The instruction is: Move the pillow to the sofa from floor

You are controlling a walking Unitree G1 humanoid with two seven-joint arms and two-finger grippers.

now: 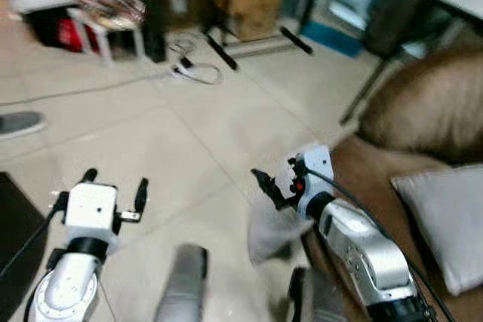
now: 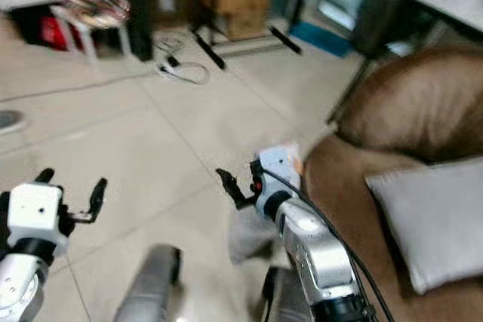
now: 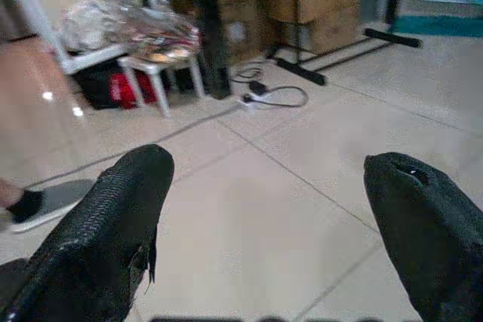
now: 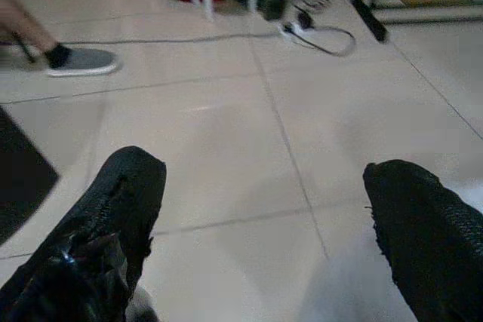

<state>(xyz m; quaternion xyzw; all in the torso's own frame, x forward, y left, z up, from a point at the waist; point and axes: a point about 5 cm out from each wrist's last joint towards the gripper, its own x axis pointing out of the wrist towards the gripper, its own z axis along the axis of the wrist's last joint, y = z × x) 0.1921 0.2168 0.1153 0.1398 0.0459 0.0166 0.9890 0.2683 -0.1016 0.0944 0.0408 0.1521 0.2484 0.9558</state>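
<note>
Pale tiled floor (image 1: 189,141) stretches toward cartons and a cable. The grey pillow (image 2: 434,220) still lies on the floor by the brown sofa (image 2: 411,122), and both grippers hang empty over the tiles, left gripper (image 1: 113,185) and right gripper (image 1: 278,179) both spread wide.

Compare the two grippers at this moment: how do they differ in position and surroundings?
The left gripper is held over bare tiled floor, nothing near its fingers; the right gripper sits beside the brown leather sofa, just above a pale grey blurred shape, the pillow. A separate grey rectangular cushion lies on the sofa, on the right gripper's side, far from the left. Both are open and empty.
</note>
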